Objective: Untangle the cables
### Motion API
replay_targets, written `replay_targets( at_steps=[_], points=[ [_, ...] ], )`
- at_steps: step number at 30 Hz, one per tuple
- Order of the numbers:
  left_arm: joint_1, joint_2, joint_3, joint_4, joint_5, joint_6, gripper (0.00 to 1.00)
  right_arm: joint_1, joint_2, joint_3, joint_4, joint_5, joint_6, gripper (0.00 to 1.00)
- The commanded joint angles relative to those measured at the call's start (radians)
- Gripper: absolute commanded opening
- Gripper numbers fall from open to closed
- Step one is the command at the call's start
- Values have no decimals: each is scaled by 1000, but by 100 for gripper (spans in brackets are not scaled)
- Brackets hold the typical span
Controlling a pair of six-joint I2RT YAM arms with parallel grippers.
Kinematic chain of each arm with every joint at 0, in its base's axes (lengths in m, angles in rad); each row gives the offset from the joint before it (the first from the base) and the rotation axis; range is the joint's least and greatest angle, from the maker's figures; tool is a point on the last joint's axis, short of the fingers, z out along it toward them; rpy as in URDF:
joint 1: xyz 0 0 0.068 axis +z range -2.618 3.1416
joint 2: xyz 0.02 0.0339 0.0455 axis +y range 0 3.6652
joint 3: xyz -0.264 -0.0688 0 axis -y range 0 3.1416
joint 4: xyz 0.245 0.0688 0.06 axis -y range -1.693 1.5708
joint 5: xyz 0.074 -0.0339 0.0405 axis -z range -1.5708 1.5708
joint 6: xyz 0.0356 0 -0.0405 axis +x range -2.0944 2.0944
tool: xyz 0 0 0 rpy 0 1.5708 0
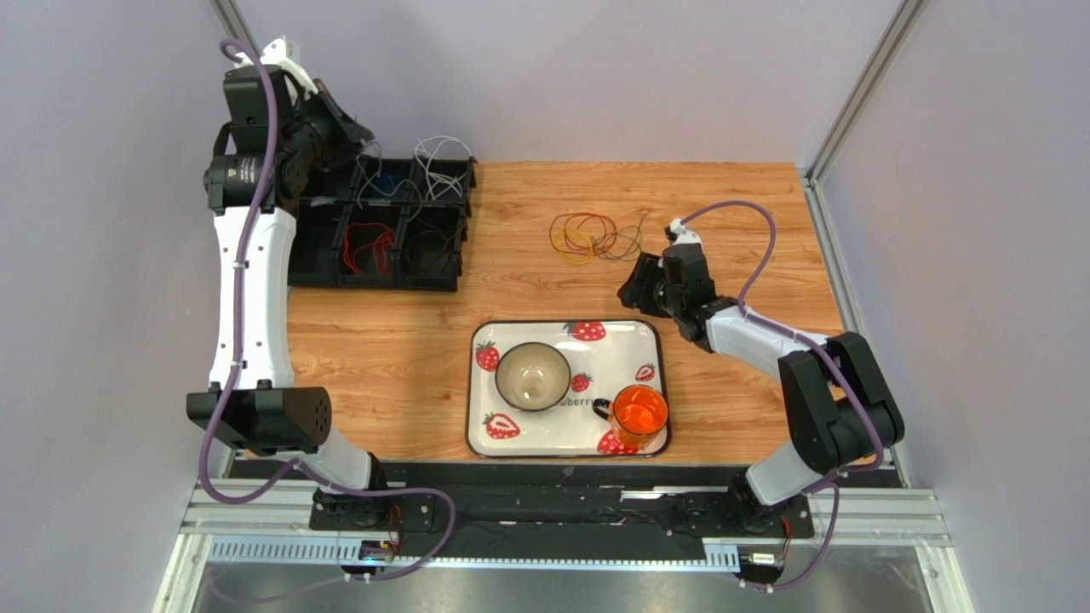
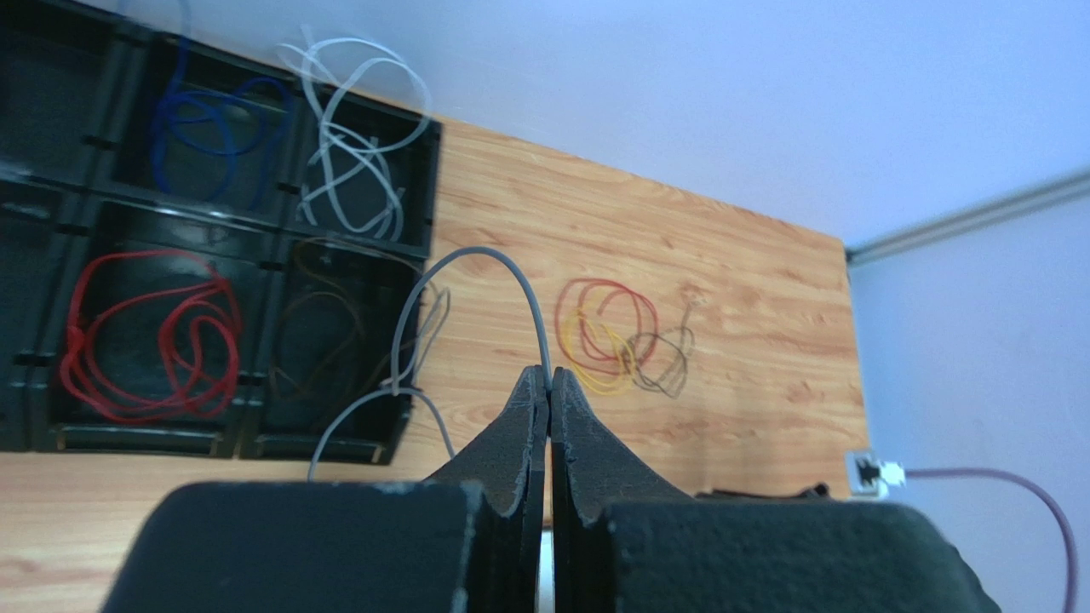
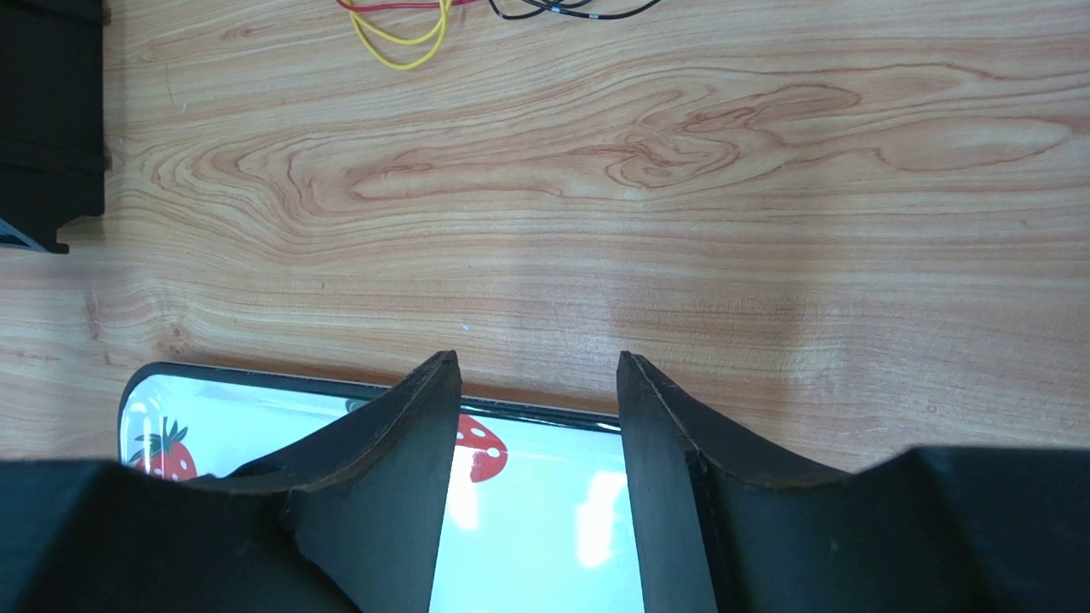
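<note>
Far forward we stretch our left arm (image 1: 247,275), its left gripper (image 2: 549,381) pinched on a grey cable (image 2: 480,253); our right arm (image 1: 768,342) folds low, right gripper (image 3: 535,363) part-open.

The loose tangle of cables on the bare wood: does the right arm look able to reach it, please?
Probably yes. The right claw is open and empty, and only bare table lies between it and the tangle of cables.

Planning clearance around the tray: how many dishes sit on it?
2: a bowl on the strawberry tray's left half, and an orange mug at its near-right corner. Nothing seems hidden.
</note>
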Motion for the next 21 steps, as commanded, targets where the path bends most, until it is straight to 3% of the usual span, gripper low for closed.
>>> replay_targets(
  at_steps=[1,8,21],
  points=[
    [49,18,1,95,-23,53,0,-1,8,40,1,17,3,52],
    [113,108,74,171,-92,89,0,-1,14,47,-7,17,4,51],
    [144,341,107,465,-224,226,0,-1,26,57,-14,17,6,50]
  ],
)
